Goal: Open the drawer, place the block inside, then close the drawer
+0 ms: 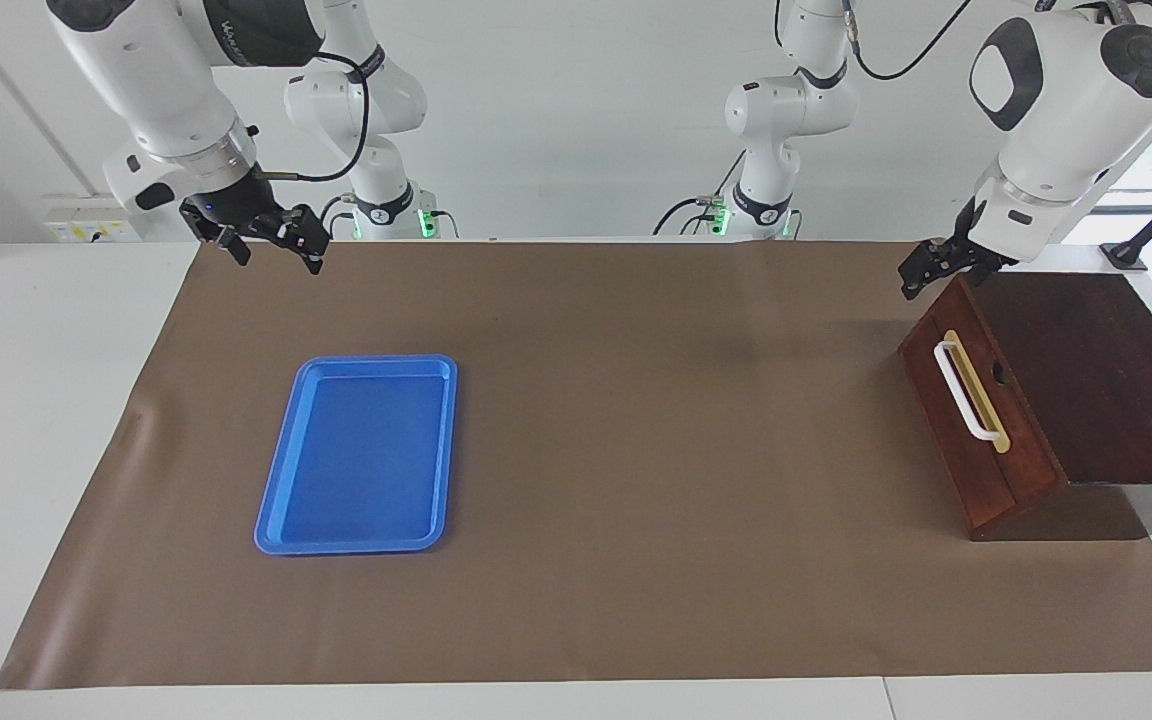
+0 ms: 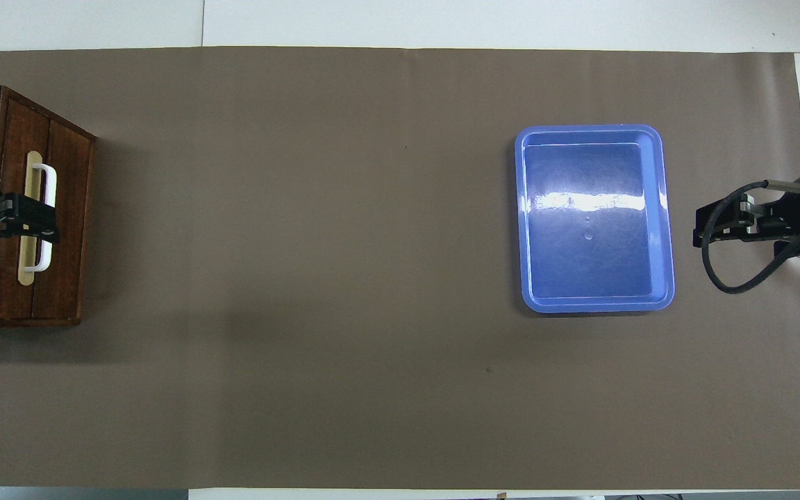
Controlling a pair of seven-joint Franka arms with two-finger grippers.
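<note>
Drawer [image 1: 976, 420]: shut, rigid wood, likely slides stiffly; take hold at white handle [image 1: 966, 389]. Left claw [image 1: 936, 268] apart, above the cabinet's [image 1: 1096, 370] upper edge; right claw [image 1: 271, 240] apart, waiting.

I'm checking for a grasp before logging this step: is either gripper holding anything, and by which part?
Nothing is held. The left gripper hangs open over the drawer, clear of its handle. The right gripper waits open over the mat's edge.

Dark stained wooden drawer [image 1: 971, 420], white plastic-looking handle [image 1: 963, 390], glossy blue plastic tray [image 2: 660, 208], matt brown paper-like mat [image 1: 636, 450]
</note>
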